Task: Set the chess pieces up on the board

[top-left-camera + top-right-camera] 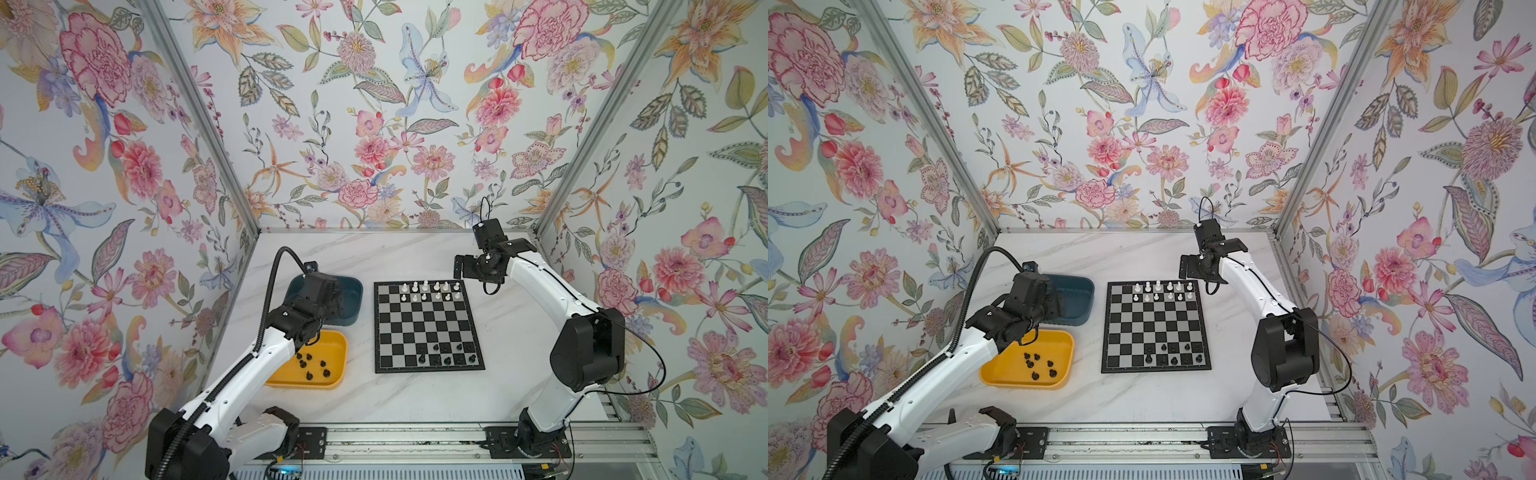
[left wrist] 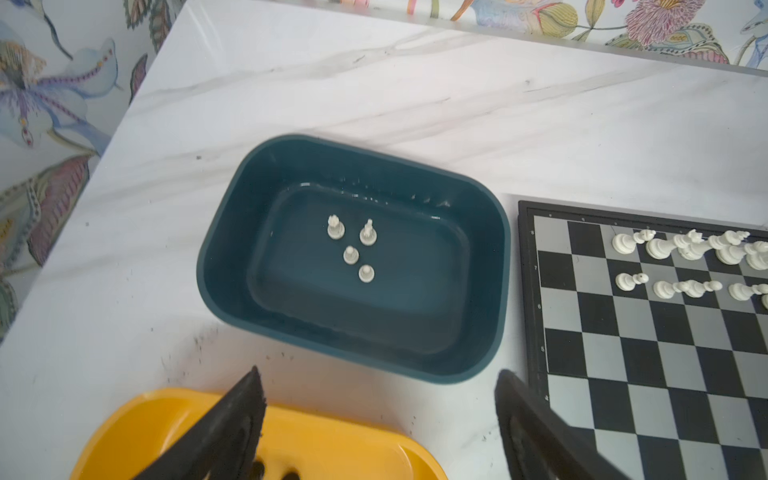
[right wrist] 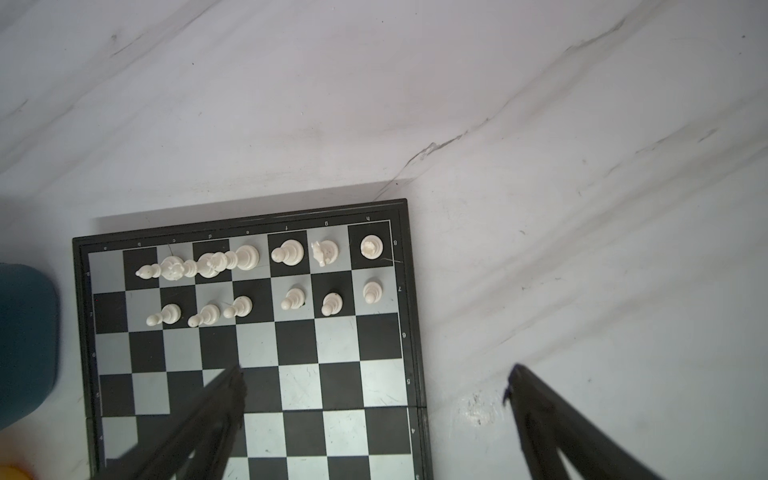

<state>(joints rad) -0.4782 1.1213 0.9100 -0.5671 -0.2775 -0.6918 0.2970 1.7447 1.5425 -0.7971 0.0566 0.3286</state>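
The flat square chessboard with black and silvery-grey checks lies flat. Tiny white plastic chessmen stand upright in its two far rows. Tiny black plastic chessmen stand in its two near rows, towards the right. Four more white pieces stand in the teal rounded tray. Loose black pieces sit in the yellow tray.

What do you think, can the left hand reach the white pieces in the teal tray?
Probably yes: the left hand hangs open right by the teal tray, and nothing covers the four white pieces standing inside.
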